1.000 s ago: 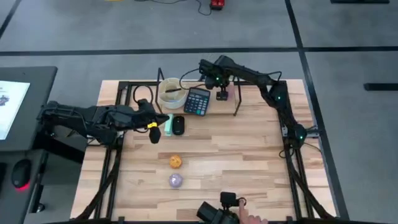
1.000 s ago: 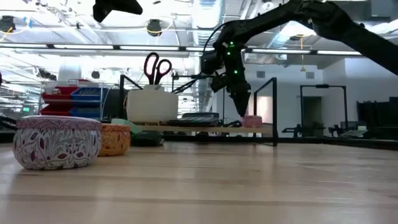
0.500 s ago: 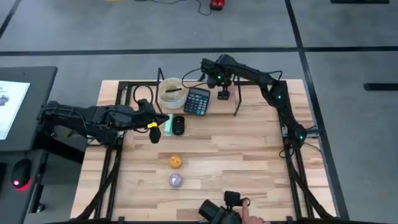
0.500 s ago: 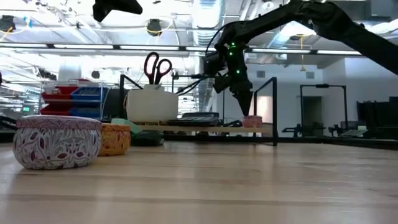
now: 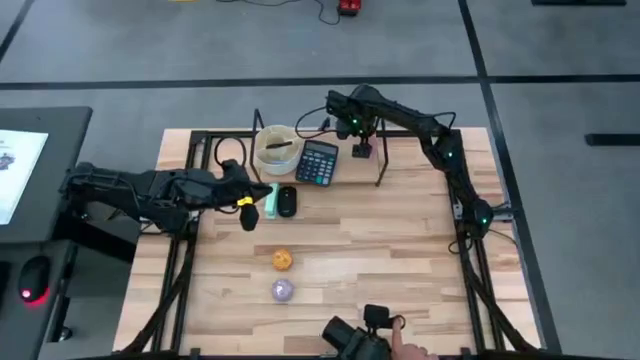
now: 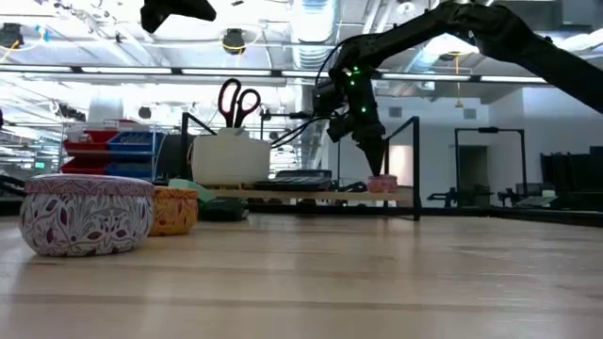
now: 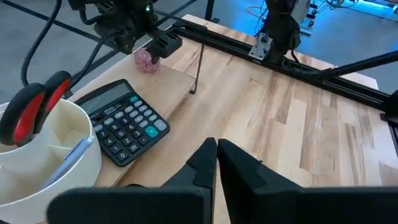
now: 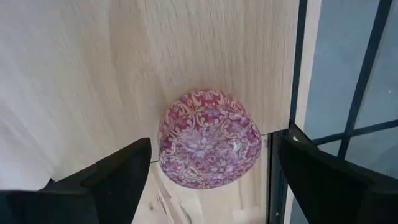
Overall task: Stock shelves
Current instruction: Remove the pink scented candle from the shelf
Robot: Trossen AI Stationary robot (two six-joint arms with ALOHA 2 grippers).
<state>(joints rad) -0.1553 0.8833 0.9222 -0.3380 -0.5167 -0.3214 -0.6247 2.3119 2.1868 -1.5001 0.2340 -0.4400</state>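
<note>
The shelves (image 5: 330,172) stand at the table's far middle, a pale plank with black uprights. On the plank are a white pot with red scissors (image 5: 274,148), a black calculator (image 5: 318,162) and a small pink patterned tin (image 8: 210,140), resting on its base near the right end. My right gripper (image 6: 377,168) hangs open just above that tin, one finger (image 8: 118,174) on each side, clear of it. My left gripper (image 7: 214,163) is shut on nothing, near the plank's left end, beside a green object (image 5: 268,200) and a black mouse (image 5: 287,201).
An orange tin (image 5: 283,260) and a purple patterned tin (image 5: 283,291) sit on the tabletop nearer the front, left of centre. A person's hand (image 5: 403,347) and a black device (image 5: 355,340) show at the near edge. Bare wood lies right of the tins.
My right gripper has come down slightly toward the pink tin and drifted a little toward the table's right edge, staying open. The tin has kept its place on the plank.
</note>
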